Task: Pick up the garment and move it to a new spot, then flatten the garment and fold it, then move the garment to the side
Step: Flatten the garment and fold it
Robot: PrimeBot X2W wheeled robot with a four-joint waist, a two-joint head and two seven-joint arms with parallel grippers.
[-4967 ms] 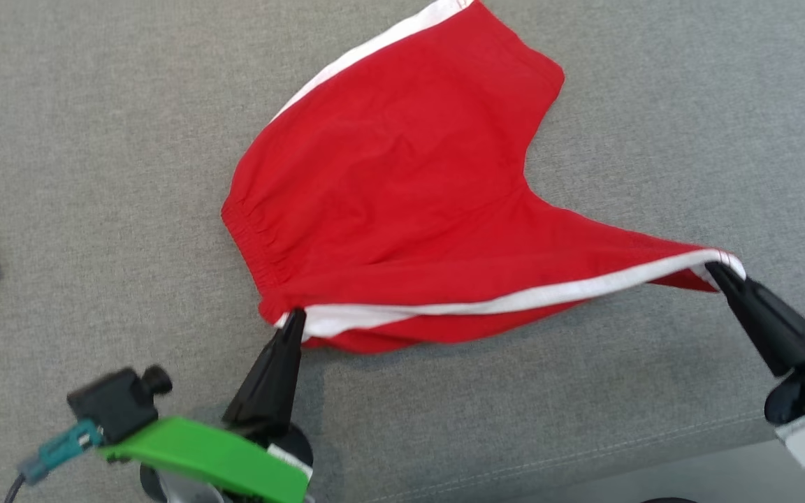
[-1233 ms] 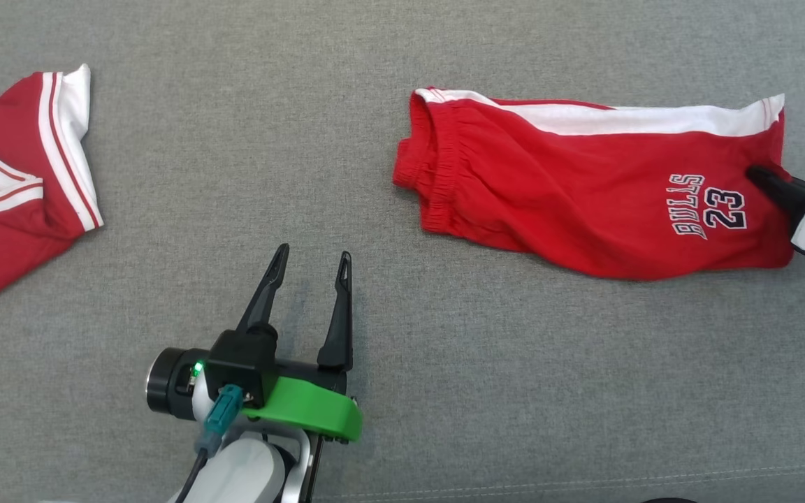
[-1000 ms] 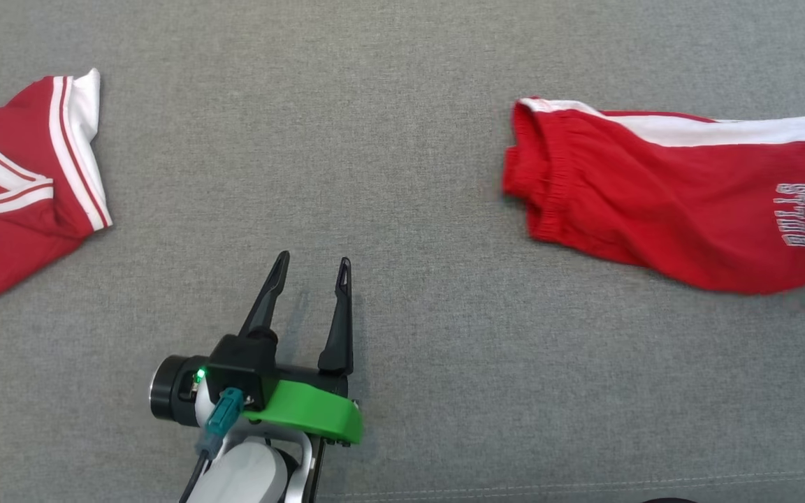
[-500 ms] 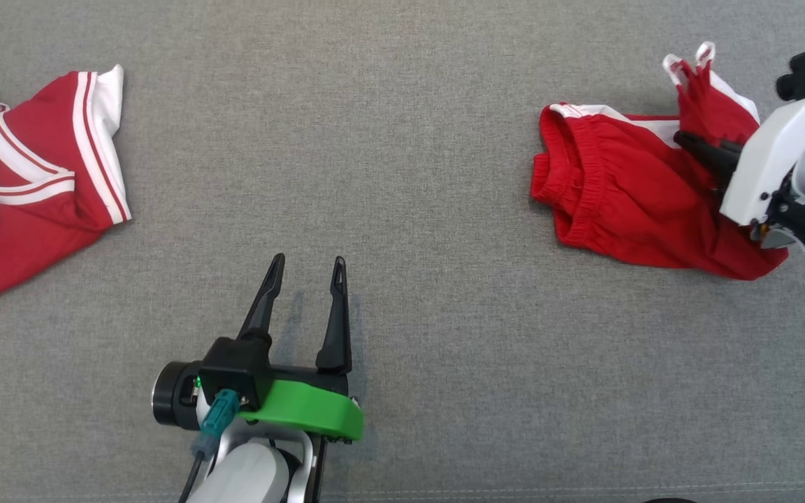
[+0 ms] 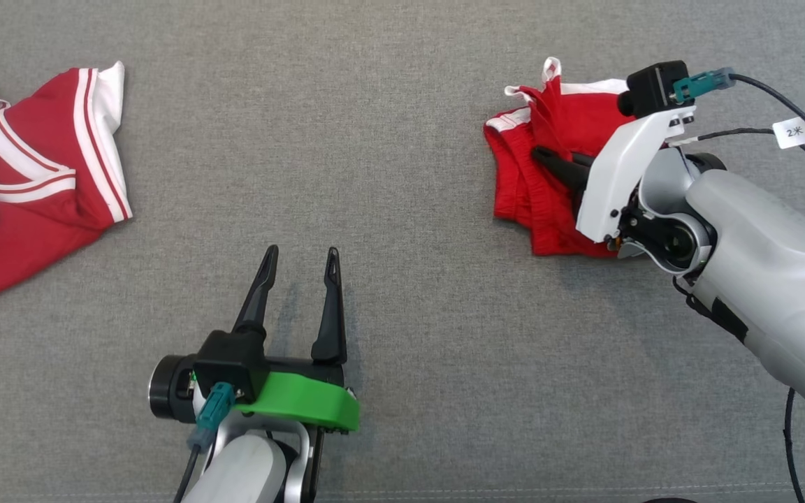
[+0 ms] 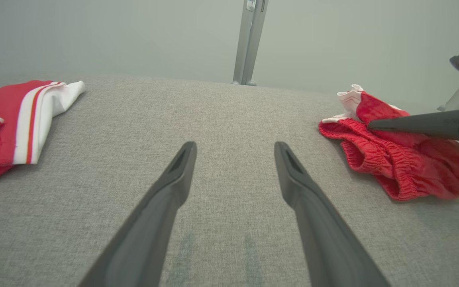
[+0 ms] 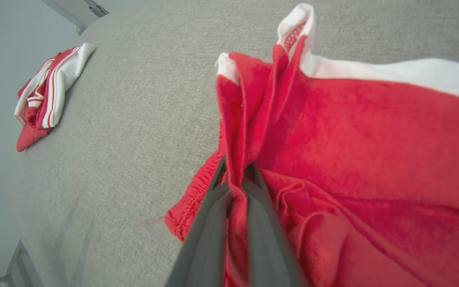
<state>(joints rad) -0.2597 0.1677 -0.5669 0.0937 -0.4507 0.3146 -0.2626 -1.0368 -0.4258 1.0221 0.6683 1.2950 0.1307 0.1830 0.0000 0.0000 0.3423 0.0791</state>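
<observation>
The garment (image 5: 525,206) is a pair of red shorts with white side stripes, lying bunched at the upper right of the grey cloth surface (image 5: 402,126). My right gripper (image 5: 537,152) is shut on a fold of its red cloth, pinched between the fingers in the right wrist view (image 7: 235,169), with the white hem standing up past the tips. The elastic waistband (image 6: 373,155) faces left. My left gripper (image 5: 301,253) hovers open and empty over bare surface at the lower middle, well left of the garment (image 6: 389,175); its fingers (image 6: 173,179) spread wide.
A second red and white garment, a jersey (image 5: 39,181), lies crumpled at the left edge. A metal post (image 6: 249,40) stands beyond the far edge of the surface. A seam (image 5: 584,485) runs along the near edge. The right arm's cables (image 5: 804,147) hang at the right.
My right gripper has swung left, carrying the shorts' leg end over toward the waistband, so the stretched garment now lies doubled and bunched. The left gripper has hardly moved.
</observation>
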